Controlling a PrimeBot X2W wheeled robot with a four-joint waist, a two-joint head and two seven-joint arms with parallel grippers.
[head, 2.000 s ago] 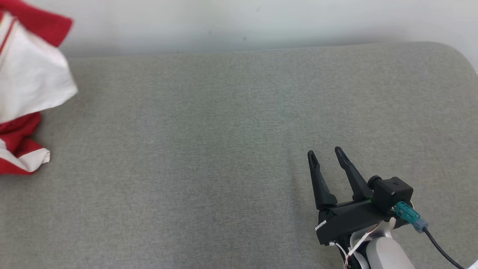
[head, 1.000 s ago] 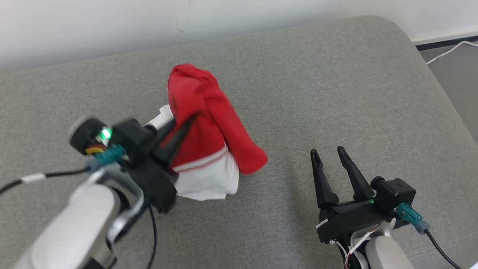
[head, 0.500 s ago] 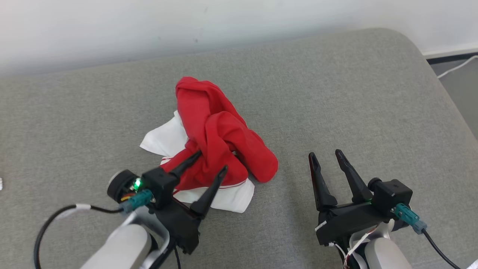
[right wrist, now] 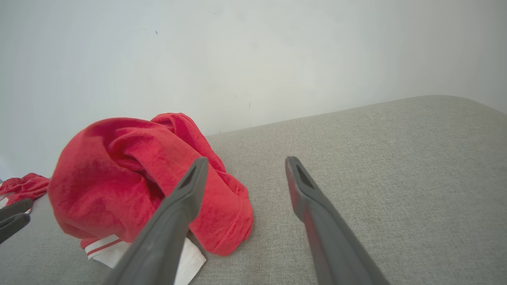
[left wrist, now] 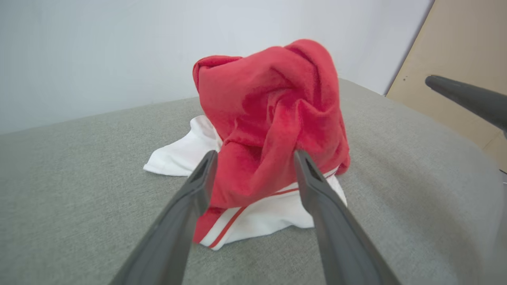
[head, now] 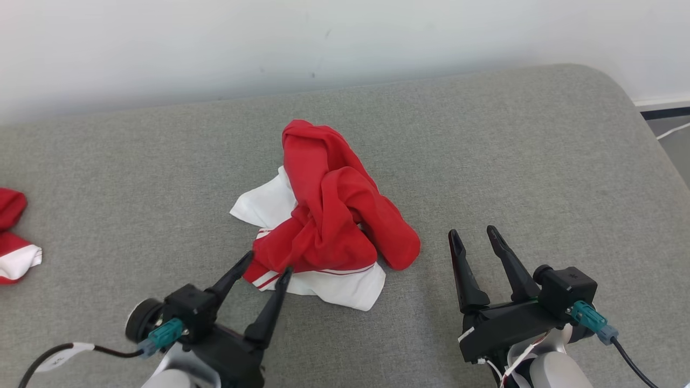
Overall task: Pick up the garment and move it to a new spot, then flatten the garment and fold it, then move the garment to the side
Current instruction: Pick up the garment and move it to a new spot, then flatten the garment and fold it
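Scanning from the left, I see another red-and-white cloth (head: 13, 240) lying well out to the left of my left claw (head: 268, 263). That claw is spread wide and grips nothing, its tips at the near hem of the garment (head: 334, 215), a crumpled red-and-white heap resting on the grey cushion (head: 539, 161) just ahead of it. My right claw (head: 472, 231) is spread too, empty, with the garment just off to its left and slightly ahead.

red-and-white cloth (head: 12, 240): cut off, head view's left edge | garment (head: 334, 215): crumpled, shape hidden
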